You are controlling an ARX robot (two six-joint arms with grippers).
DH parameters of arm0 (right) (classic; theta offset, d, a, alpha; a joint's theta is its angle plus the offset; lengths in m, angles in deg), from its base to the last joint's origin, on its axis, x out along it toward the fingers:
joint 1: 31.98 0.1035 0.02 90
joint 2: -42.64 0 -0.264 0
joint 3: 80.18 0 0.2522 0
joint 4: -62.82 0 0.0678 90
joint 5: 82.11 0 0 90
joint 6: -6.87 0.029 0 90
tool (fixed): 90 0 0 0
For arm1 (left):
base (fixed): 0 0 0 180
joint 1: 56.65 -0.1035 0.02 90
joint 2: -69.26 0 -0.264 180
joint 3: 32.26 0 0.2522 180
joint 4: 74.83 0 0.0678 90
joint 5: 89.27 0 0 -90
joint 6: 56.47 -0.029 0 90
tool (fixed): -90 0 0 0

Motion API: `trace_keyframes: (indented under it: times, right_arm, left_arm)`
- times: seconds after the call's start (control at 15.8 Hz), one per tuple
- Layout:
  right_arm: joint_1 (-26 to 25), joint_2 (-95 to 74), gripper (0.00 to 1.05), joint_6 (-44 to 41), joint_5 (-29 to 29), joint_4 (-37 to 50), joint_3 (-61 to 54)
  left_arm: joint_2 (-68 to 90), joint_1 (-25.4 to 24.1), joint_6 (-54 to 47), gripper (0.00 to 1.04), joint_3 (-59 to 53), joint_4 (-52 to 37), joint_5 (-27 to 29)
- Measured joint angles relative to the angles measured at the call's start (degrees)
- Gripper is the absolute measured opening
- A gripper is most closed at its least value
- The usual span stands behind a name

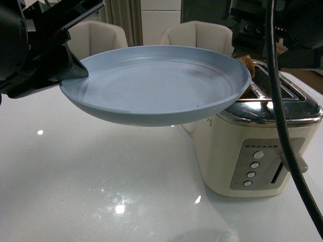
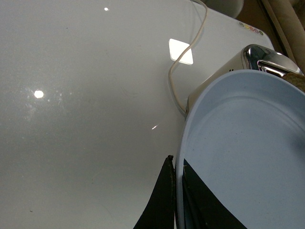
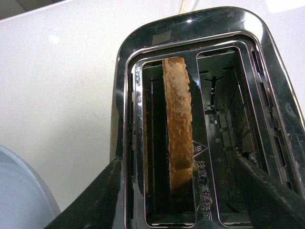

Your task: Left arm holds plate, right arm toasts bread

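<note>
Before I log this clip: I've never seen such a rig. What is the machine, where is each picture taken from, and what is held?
This is a two-armed robot at a glossy white table. The front picture comes from a camera on its body; the other two from cameras on its wrists. The left end effector is clamped on the rim of a pale blue plate, holding it in the air beside a cream and chrome toaster. The right wrist camera looks down into the toaster: a slice of bread stands in one slot, the other is empty. The right end effector hangs open above it, holding nothing.
</note>
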Motion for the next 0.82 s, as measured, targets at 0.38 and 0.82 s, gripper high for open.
trace_keyframes:
  times: [0.38, 0.82]
  right_arm:
    - [0.2, 6.0, 0.98, 0.0, 2.1, 3.5, -1.4]
    - [5.0, 27.2, 0.98, -1.6, 8.7, 11.0, -14.1]
  left_arm:
    - [0.0, 0.0, 0.0, 0.03, 0.0, 0.0, 0.0]
    - [0.0, 0.0, 0.0, 0.03, 0.0, 0.0, 0.0]
